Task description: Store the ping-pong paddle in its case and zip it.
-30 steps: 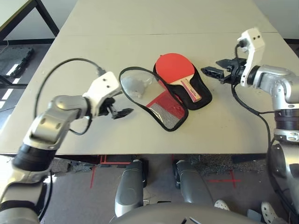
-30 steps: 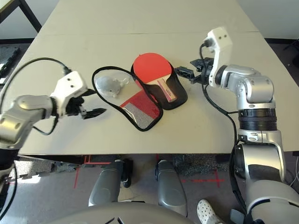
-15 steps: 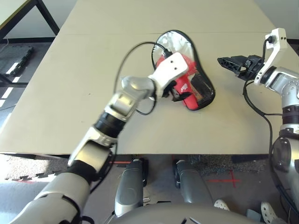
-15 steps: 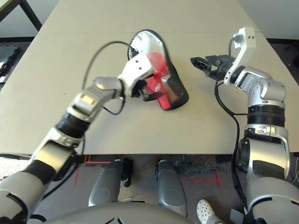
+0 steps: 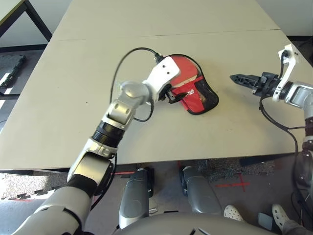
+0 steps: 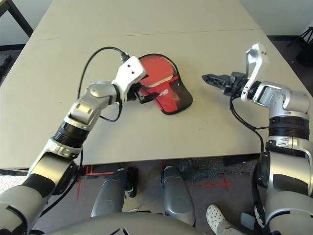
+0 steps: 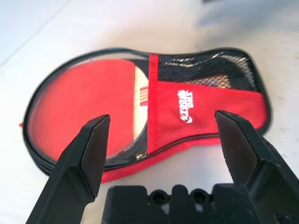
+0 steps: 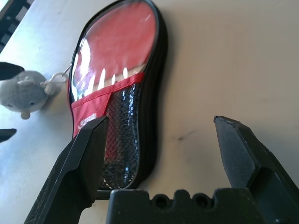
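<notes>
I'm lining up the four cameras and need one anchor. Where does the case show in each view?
Left eye view: the case lies mid-table, folded shut, beside the left hand.
Right eye view: the same spot, just right of centre.
Left wrist view: across the middle, beyond the open fingers.
Right wrist view: upper left, running lengthwise.
Shared landmark: the black mesh pocket.

My two head cameras look forward and down over my forearms at the bench [image 5: 73, 73], both taking in the same scene from well back. Each wrist camera looks along its own end effector, low and close. All four views share the case [image 7: 196, 107], seen from opposite sides by the wrists.
</notes>
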Controlling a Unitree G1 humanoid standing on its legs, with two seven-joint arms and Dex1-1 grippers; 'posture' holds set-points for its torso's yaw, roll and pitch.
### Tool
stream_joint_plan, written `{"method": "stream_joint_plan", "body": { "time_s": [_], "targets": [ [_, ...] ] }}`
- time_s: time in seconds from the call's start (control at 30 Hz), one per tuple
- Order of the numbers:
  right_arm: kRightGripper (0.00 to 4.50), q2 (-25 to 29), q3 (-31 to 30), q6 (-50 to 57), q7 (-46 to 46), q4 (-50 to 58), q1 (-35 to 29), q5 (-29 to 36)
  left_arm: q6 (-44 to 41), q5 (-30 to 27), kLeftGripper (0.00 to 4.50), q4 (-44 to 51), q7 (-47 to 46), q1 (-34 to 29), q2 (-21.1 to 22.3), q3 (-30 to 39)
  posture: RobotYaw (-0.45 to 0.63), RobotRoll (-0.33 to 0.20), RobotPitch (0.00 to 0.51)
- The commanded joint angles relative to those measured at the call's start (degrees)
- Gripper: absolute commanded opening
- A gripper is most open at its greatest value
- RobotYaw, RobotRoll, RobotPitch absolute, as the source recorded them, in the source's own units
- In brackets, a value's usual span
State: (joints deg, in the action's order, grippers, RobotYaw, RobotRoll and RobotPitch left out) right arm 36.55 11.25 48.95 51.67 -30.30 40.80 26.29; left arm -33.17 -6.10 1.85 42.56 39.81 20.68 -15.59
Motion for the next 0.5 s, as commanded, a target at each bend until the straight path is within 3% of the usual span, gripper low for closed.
{"method": "stream_joint_plan", "body": {
  "time_s": [0.03,0.3,0.5],
  "targets": [
    [4.47,-1.3,-1.4,-0.3,-0.1,-0.9,-0.2,-0.6,-3.6,-2.1,4.5,5.7,2.4,-1.3,2.8,1.0,0.05,0.0,0.168],
    [4.47,-5.8,-3.2,-3.1,-2.6,-8.9,3.1,-3.6,-8.1,-5.6,4.5,13.1,7.7,-1.0,10.7,2.4,0.07,0.0,0.173],
    [4.47,-9.6,-4.0,-4.0,-2.8,-14.2,6.4,-4.9,-9.1,-6.7,4.5,14.3,7.9,-0.9,12.4,2.4,0.09,0.0,0.179]
  ]
}}
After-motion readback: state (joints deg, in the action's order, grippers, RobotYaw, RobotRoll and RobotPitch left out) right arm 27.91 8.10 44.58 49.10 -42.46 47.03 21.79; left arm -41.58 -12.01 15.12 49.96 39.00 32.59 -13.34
